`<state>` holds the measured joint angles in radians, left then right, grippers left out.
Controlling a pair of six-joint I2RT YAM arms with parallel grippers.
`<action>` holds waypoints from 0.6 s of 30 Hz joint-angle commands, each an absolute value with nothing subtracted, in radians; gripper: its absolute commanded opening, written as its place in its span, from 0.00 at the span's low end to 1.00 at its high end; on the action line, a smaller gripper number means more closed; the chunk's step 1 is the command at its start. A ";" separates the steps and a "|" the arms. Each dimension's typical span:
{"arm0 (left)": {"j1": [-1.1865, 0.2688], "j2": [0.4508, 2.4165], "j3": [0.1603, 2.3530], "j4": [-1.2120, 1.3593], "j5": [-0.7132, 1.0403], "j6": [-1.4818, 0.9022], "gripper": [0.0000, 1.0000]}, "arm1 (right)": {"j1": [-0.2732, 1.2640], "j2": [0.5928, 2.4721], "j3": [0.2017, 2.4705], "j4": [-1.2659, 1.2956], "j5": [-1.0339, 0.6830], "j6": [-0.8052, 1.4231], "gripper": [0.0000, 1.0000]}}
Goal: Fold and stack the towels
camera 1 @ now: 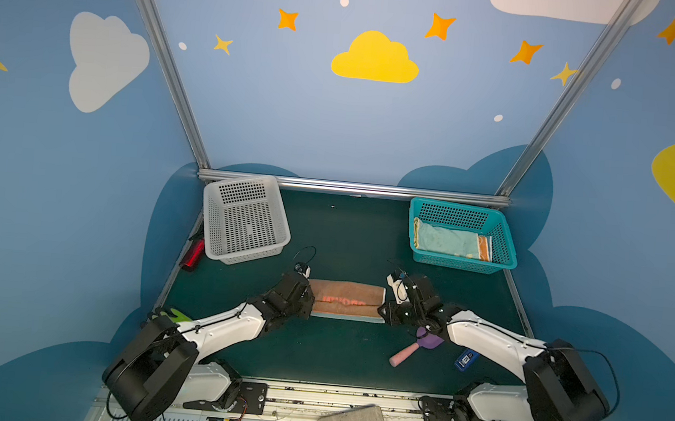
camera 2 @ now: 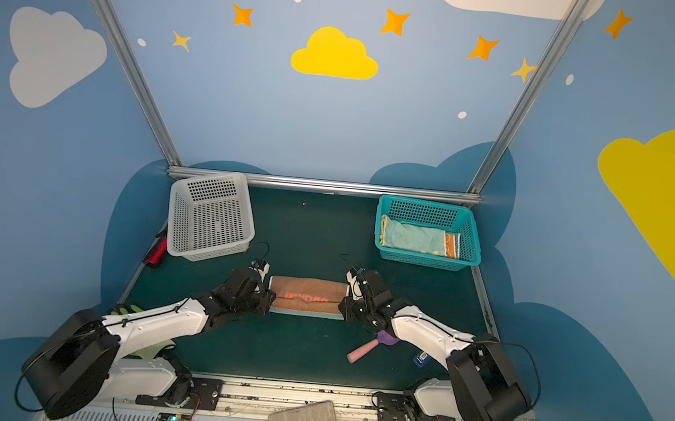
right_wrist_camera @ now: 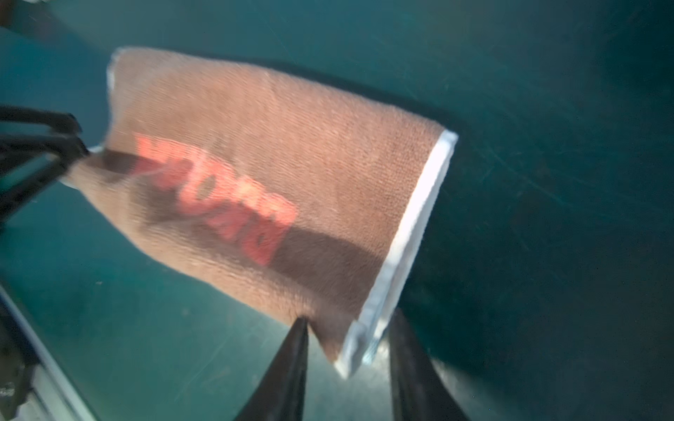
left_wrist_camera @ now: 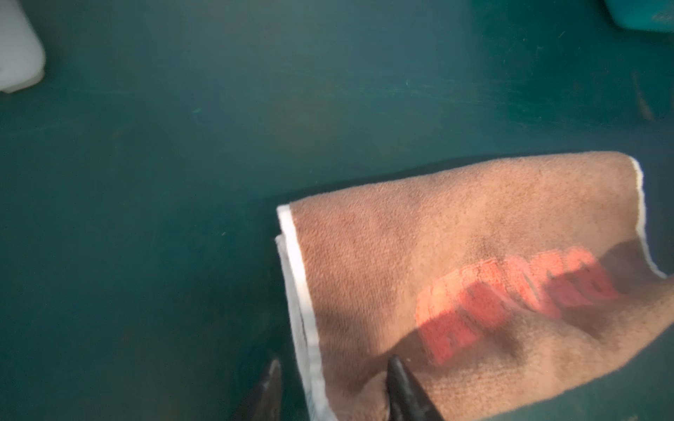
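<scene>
Towel in hand: the salmon-brown towel (camera 1: 347, 297) with red lettering lies in the middle of the desk (camera 1: 346, 237), between the two arms. It forms a long band, lettering up, with doubled white hems at both short ends.
Left tool: the left tool (left_wrist_camera: 335, 361) is at the towel's left end. Its jaws stand apart astride the hemmed corner and do not pinch it.
Right tool: the right tool (right_wrist_camera: 350, 317) is at the opposite end. Its jaws are likewise parted, the corner lies loose between them, and bare desk shows beside the cloth.
Stack so far: in the teal basket (camera 1: 462, 265) at the back right, a folded pale blue-yellow towel (camera 1: 446, 239) lies on top. An orange towel (camera 1: 484, 248) shows at its right side.
White basket: the white basket (camera 1: 248, 253) at the back left looks empty.
Done, as I judge it: at least two towels are folded and stacked. This one appears to have its lengthwise fold laid down.
Left, as I judge it: the short ends must be brought together, the packet squared, and then carried well across the desk onto the stack.
Other towels: no unfolded one shows on the desk, so this may be the last.
Not part of it: the lime-green glove (camera 1: 176, 315) under the left arm.
</scene>
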<state>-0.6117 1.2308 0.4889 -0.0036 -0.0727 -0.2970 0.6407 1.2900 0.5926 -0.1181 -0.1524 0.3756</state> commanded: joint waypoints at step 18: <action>-0.621 1.091 0.507 -0.042 0.001 -0.391 0.60 | 0.699 1.410 0.757 -0.155 -0.239 0.421 0.37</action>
<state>-0.6174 1.0660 0.5102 -0.0494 -0.0559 -0.3466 0.6903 1.3918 0.7479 -0.1520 -0.2096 0.3954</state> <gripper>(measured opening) 0.597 0.371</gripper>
